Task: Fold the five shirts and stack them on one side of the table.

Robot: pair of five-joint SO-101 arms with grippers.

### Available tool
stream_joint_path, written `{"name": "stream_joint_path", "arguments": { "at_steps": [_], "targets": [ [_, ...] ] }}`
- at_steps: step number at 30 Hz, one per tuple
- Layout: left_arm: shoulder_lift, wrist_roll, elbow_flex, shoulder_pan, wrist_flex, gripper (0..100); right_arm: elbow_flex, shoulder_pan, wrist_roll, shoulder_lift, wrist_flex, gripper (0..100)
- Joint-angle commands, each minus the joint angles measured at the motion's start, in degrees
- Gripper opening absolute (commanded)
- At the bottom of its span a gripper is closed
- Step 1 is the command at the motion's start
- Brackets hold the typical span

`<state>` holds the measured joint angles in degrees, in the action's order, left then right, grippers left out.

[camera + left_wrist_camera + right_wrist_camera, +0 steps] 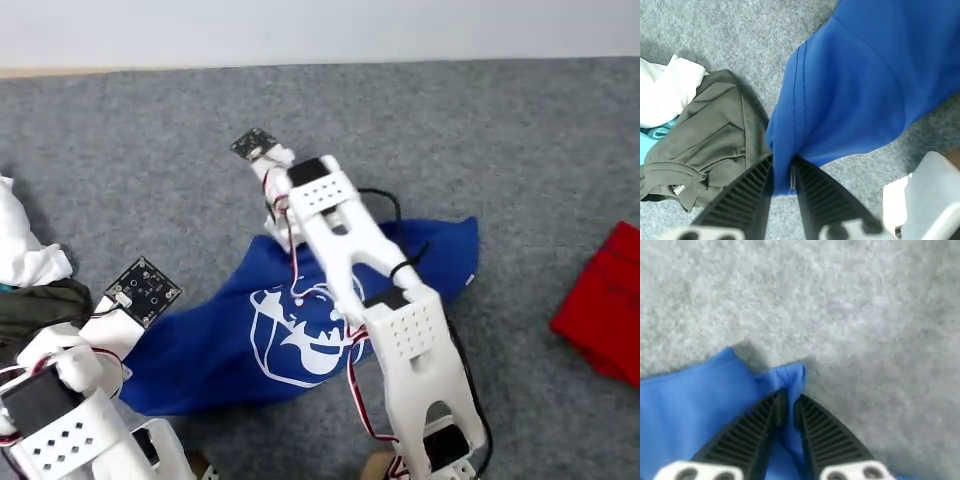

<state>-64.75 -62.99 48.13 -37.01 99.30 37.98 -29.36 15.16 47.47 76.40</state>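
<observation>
At the left edge of the grey desk point(520, 130) there is a messy heap: a white shirt point(18, 240), a dark green shirt point(705, 145) and a bit of light blue cloth point(652, 140). None of these looks folded. Just beside the heap, the left claw point(782, 165) is pinched tight on one edge of the blue shirt point(200, 350). That shirt lies in the middle of the desk, with a white picture on it, and it is bunched up, not flat. The right claw point(790, 397) is pinched tight on another corner of it, at the far side. Well apart, at the right edge, sits a red shirt point(605, 300) that looks folded. So I think one shirt may be done, the blue one is just started, and three wait.
</observation>
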Motion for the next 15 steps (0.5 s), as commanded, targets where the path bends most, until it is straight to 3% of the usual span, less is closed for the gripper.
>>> {"name": "stream_joint_path", "arguments": {
  "at_steps": [1, 7, 15],
  "targets": [
    [-0.4, 0.4, -0.6, 0.3, 0.9, 0, 7.1, 3.2, 0.7, -7.3, 4.4, 1.0],
    [-0.4, 0.4, -0.7, 0.3, 0.8, 0, 13.5, 7.7, 4.9, -11.6, 12.8, 1.0],
    [-0.4, 2.3, -4.7, 0.4, -0.1, 0, 20.7, 14.3, 5.2, -16.4, 19.5, 1.0]
  ]
}}
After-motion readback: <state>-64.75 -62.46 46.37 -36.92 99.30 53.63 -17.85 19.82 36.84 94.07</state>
